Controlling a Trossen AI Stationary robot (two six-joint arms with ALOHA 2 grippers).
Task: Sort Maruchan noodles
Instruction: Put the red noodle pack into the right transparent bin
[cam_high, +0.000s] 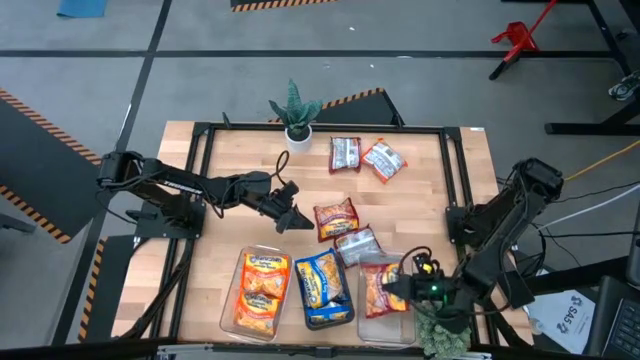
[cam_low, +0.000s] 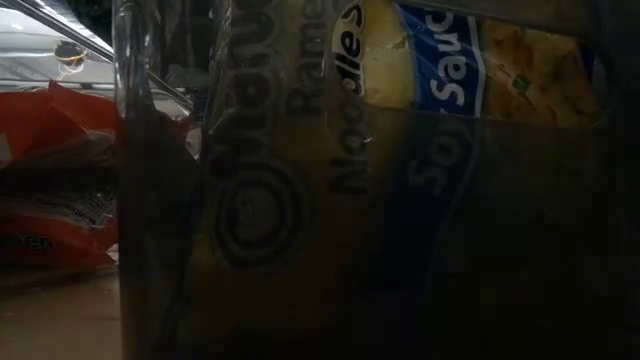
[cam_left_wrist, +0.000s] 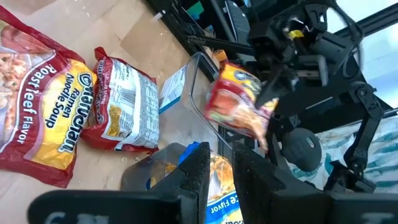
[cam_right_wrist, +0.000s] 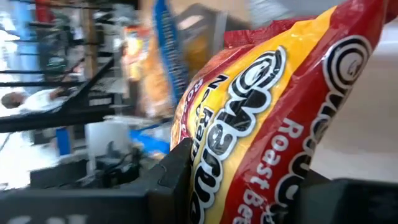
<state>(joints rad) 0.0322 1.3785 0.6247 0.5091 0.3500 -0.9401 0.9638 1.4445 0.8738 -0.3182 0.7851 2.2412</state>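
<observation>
Maruchan noodle packets lie on the wooden table: two red-and-silver ones (cam_high: 345, 153) (cam_high: 383, 160) at the far side, a red one (cam_high: 335, 218) and a silver-backed one (cam_high: 357, 243) in the middle. Three clear bins stand at the near edge, the left holding orange packets (cam_high: 262, 290), the middle blue packets (cam_high: 322, 285) and the right nothing yet. My right gripper (cam_high: 405, 287) is shut on a red roast-beef packet (cam_right_wrist: 267, 106) above the right bin (cam_left_wrist: 198, 74). My left gripper (cam_high: 290, 215) hovers just left of the middle red packet, its fingers (cam_left_wrist: 200, 171) a narrow gap apart with nothing between them. My right gripper pinches the red roast-beef packet between its two fingers (cam_right_wrist: 180, 168) by one end (cam_left_wrist: 264, 111). The fingers slant down from the table's right side. The packet sticks out ahead of them, tilted and lifted clear over the right bin.
A small potted plant (cam_high: 296, 118) stands at the table's far edge. A dark metal frame (cam_high: 455, 170) runs around the table top. The blue packets' bin (cam_low: 420, 180) stands right before the low camera and blocks most of its view. Bare wood lies at the table's far left.
</observation>
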